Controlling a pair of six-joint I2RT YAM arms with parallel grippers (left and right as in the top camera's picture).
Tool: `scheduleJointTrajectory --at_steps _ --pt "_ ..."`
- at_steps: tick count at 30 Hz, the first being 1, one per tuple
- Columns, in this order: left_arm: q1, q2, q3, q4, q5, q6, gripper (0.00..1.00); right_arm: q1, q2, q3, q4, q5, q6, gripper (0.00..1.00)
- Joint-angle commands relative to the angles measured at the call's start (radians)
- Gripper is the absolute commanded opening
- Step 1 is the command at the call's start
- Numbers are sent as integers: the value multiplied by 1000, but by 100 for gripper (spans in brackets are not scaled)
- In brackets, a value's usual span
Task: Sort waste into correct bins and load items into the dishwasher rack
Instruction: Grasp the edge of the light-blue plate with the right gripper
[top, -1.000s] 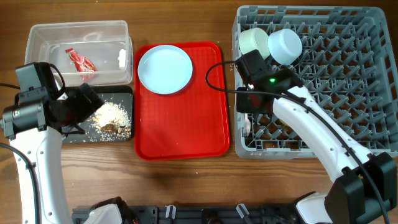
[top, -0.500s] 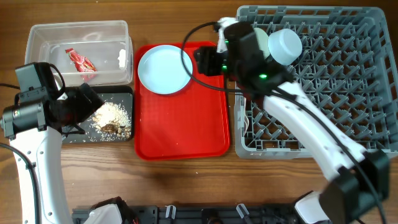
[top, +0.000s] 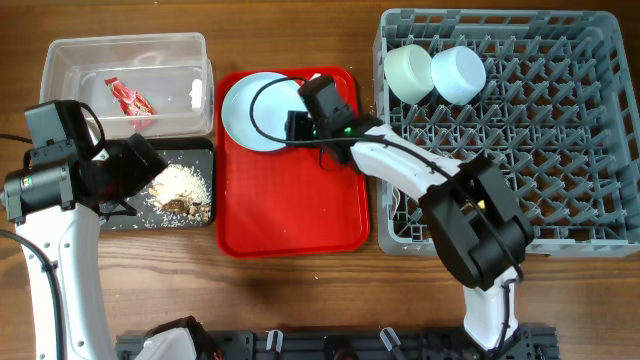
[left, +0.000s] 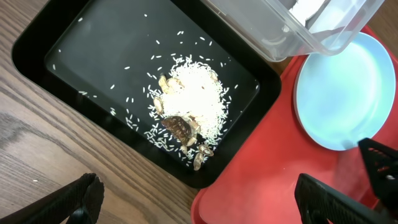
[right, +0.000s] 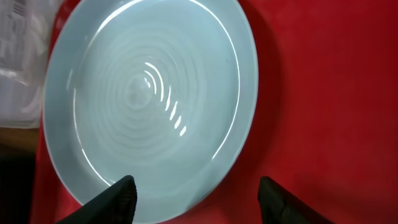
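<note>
The plate (top: 252, 112) lies flat at the far end of the red tray (top: 290, 210), on the corner nearest the clear tub (top: 125, 45). It looks clean and empty. Being round, it has no long axis, so the rim can be approached from any side.

The right fingers (top: 298, 127) hang over the plate's rack-side edge, spread wide and holding nothing. In the right wrist view the plate (right: 149, 99) fills the upper left. One fingertip sits over its near rim and the other over bare red tray, so the plate's centre lies ahead of the fingers and toward the tub. We judge that the coming move depends on this. The fingers must drop and catch the rim, not the flat middle, then carry the plate toward the dishwasher rack (top: 560, 120) on the robot's right. The right arm is clearly the nearer one.

Two bowls (top: 408, 68) already rest side by side in the rack's far corner.

The left fingers (top: 138, 168) are also apart and empty, poised above the black tray (left: 93, 56), which holds the rice scraps (left: 189, 99). The wrapper (top: 130, 97) lies in the clear tub. Everything stands on the wooden desk (top: 300, 30).
</note>
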Motion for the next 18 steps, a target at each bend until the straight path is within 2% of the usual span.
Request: scheduleJointTrajectory --at_steps 1,7,8,11,15,18 --pt "4 -6 3 2 28 15 100 12 49 5 7 29 26 64" --pt "4 -6 3 2 28 16 100 14 69 5 -61 90 76 55" --pt "4 -6 3 2 28 15 100 14 69 5 -100 111 81 50" --pt "4 -6 3 2 28 16 100 13 68 5 -241 165 135 48" --pt "4 -6 3 2 28 16 100 11 55 5 -342 165 144 32" --pt "4 -6 3 -1 28 16 100 11 23 5 -410 164 162 29"
